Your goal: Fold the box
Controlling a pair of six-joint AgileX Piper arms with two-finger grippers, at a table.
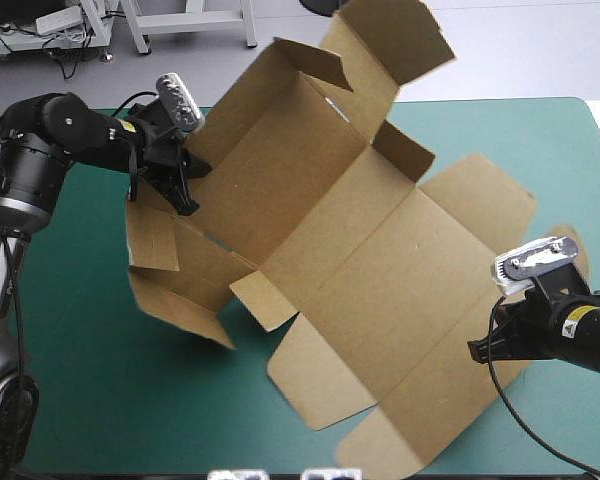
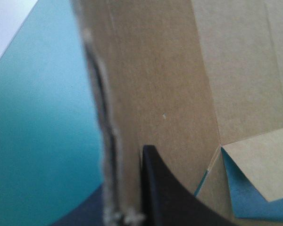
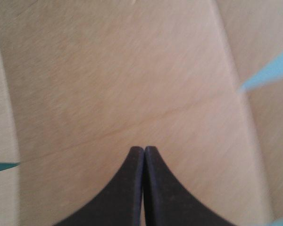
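Observation:
The brown box (image 1: 360,250) is a big cut sheet across the middle of the table. Its far-left half is tilted up off the teal-green cover, flaps sticking upward, while its near-right half lies flat. My left gripper (image 1: 185,195) is shut on the raised left wall. In the left wrist view the board's edge (image 2: 108,141) runs between the black fingers (image 2: 170,193). My right gripper (image 1: 485,345) is at the flat right part of the box. Its fingertips (image 3: 144,151) meet in one point over plain board (image 3: 132,70), with nothing held between them.
Bare teal-green cover (image 1: 100,400) shows at the near left and along the right edge (image 1: 590,160). Loose flaps (image 1: 180,290) hang under the left gripper toward the table.

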